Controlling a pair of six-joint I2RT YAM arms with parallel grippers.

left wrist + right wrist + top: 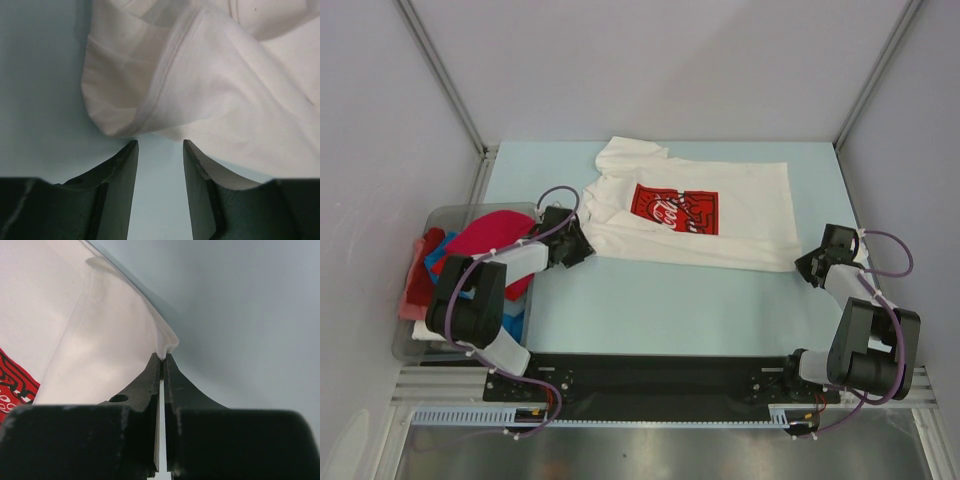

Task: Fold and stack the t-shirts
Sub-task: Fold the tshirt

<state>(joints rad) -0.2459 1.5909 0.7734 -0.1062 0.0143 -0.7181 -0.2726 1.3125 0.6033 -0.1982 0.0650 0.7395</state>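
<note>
The white tee [720, 225] lay spread flat across the far middle of the counter [660, 310], red print [675, 208] up, collar to the left and hem to the right. The right hand [163, 357] was clenched on the tee's near hem corner, a nub of cloth pinched between its tips. The left hand [160, 144] sat released just short of the folded near sleeve, its fingers [125, 165] apart on either side of bare counter and not touching the cloth. Well to the left, a bin [402, 345] held a heap of other tees [485, 240], magenta-red on top.
</note>
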